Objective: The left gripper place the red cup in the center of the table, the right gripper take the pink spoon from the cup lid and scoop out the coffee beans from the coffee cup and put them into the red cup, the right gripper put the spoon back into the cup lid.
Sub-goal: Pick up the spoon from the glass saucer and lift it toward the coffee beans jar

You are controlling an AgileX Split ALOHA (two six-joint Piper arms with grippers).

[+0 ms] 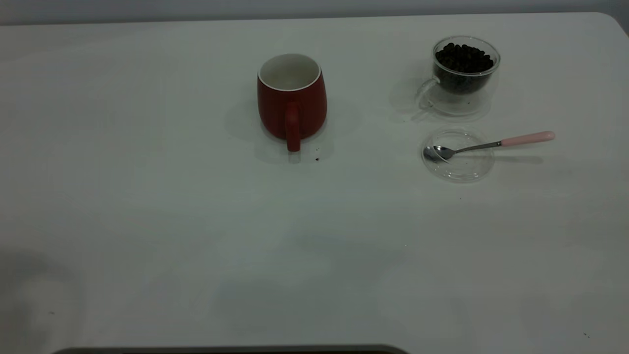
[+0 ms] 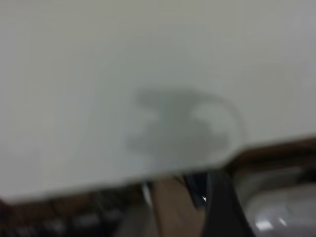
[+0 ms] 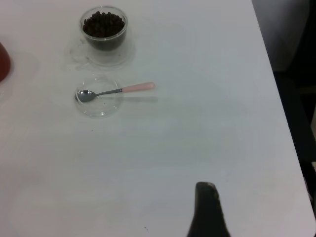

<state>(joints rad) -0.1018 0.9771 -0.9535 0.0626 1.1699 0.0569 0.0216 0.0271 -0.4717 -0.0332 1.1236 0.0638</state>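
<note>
Right wrist view: only one dark fingertip (image 3: 207, 210) of the right gripper is seen, above bare table (image 1: 147, 221), so its jaw spread cannot be told; nothing is held. One blurred fingertip of the left gripper is seen in its own wrist view. Farther out, the pink spoon (image 1: 491, 145) rests bowl-down in the clear cup lid (image 1: 458, 156), near the coffee cup (image 1: 464, 66) of beans. The red cup (image 1: 292, 101) stands upright mid-table.

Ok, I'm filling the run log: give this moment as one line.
red cup: centre, upright | pink spoon: bowl in cup lid | coffee cup: full of beans | arms: out of exterior view
</note>
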